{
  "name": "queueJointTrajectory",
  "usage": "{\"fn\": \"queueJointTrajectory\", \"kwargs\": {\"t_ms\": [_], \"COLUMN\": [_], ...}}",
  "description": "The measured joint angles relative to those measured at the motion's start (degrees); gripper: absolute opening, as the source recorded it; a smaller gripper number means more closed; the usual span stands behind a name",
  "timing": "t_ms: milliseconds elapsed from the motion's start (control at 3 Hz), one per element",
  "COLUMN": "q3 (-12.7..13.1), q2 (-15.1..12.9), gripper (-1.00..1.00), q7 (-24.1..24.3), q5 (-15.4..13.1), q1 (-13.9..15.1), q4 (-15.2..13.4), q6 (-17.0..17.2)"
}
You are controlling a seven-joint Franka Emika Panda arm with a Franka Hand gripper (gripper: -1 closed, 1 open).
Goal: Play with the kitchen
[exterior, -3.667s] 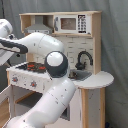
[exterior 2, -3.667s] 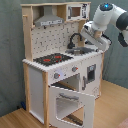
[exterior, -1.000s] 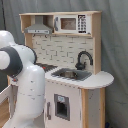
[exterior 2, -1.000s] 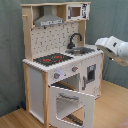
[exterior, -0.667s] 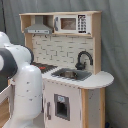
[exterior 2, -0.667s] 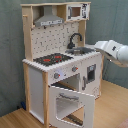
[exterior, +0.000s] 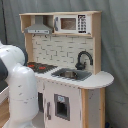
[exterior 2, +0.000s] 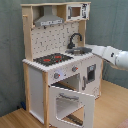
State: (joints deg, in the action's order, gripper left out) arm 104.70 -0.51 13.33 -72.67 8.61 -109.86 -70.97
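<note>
The kitchen [exterior: 65,50] [exterior 2: 40,80] is a tall toy of light wood and white panels, seen in both exterior views. It has a black faucet [exterior: 84,56] [exterior 2: 75,37], a grey sink [exterior: 71,74] [exterior 2: 80,50], a red-ringed hob [exterior: 40,66] [exterior 2: 52,59] and a grey hood [exterior: 39,29] [exterior 2: 49,21]. Its oven door [exterior 2: 72,102] hangs open, swung out sideways on its left edge. My white arm [exterior: 17,85] [exterior 2: 117,57] fills the first exterior view's lower left and reaches in from the second exterior view's right edge, beside the counter's rounded end. My gripper shows only in the second exterior view.
A toy microwave [exterior: 70,23] [exterior 2: 75,11] sits on the top shelf. Below the sink is a shut white cupboard door [exterior: 62,106]. The floor [exterior 2: 112,112] is wood and a grey curtain [exterior 2: 110,25] hangs behind.
My arm has drawn back from the faucet and sink, toward the first exterior view's left and the second exterior view's right. The oven door has stayed open.
</note>
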Motion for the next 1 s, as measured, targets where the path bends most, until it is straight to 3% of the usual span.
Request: {"fn": "queueJointTrajectory", "kwargs": {"t_ms": [1000], "q3": [-1.06], "q2": [11.60], "gripper": [1.00], "q7": [-10.25], "q5": [-0.09], "q1": [3.71], "q4": [-0.44], "q6": [-11.53]}}
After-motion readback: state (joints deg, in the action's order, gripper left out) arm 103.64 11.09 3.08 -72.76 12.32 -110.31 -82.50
